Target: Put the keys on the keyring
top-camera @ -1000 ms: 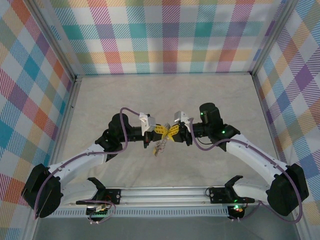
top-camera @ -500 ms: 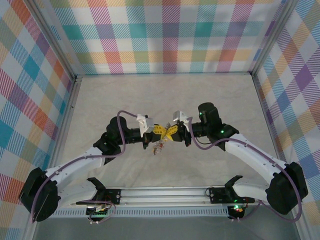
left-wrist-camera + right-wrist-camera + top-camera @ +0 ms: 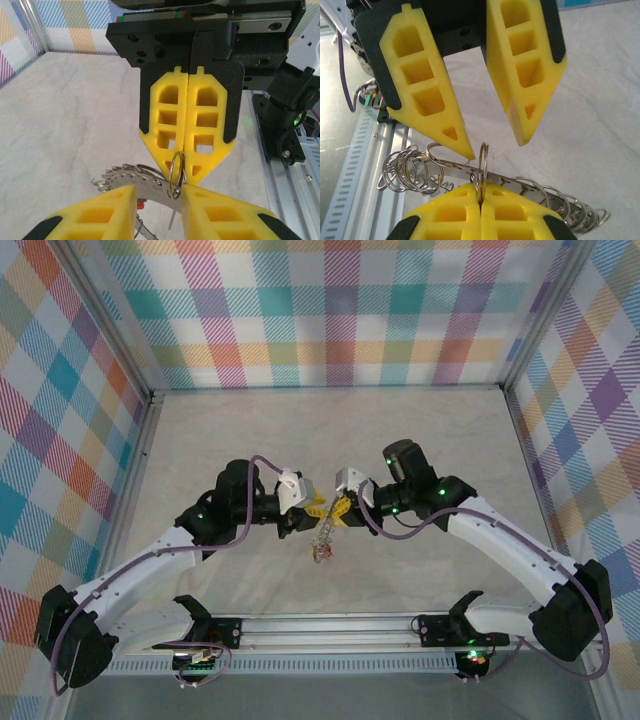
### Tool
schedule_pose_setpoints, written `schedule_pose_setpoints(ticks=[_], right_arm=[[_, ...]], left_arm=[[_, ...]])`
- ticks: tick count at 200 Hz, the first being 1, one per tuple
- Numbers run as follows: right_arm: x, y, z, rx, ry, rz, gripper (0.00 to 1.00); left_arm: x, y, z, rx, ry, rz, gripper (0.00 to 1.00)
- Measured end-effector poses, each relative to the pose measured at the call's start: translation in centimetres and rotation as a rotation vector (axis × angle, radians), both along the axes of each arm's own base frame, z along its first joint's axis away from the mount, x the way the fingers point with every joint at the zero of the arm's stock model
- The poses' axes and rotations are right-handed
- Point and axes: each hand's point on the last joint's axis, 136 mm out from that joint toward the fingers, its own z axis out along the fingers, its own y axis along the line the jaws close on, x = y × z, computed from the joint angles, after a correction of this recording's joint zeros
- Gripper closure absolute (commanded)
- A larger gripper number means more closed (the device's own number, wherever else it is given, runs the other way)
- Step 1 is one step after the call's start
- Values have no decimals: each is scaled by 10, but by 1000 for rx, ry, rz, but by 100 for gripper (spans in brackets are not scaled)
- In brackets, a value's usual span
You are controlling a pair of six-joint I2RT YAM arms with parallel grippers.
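Yellow fingers of my right end effector (image 3: 481,192) were pressed together on a small split ring (image 3: 483,160) threaded on the keyring (image 3: 452,164), which hung above the middle of the surface (image 3: 420,440). My left end effector (image 3: 495,149) faced it, fingers apart on either side of that ring. Beneath them the keys (image 3: 322,545) dangled in a bunch.

Bright, even light is falling from overhead across the pale table (image 3: 400,430), and the arms (image 3: 500,540) are throwing only faint, soft-edged shadows at lower centre. In the wrist views, small highlights are glinting off the keys (image 3: 410,170) at lower left, while the nearest yellow fingers (image 3: 100,212) along the bottom edge are going slightly soft.
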Motion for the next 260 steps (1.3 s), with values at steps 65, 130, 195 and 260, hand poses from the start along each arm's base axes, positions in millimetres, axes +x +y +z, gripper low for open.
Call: schedule_pose_setpoints(ticks=[65,130,195,260], right_arm=[[-1,-2,-13,-63,-11,11,100],[-1,-4,-14,-75,-17,12,100],[3,-3,-7,-49,-59,-4,85],[6,-8,10,43,-122,-54,79]], left_arm=[[-2,-5,-6,39,27,-49,84],[-9,-12,-15,79,43,-143,100],[-7,-15,-9,53,38,-145,100],[-1,-21,12,-79,77,-133,100]])
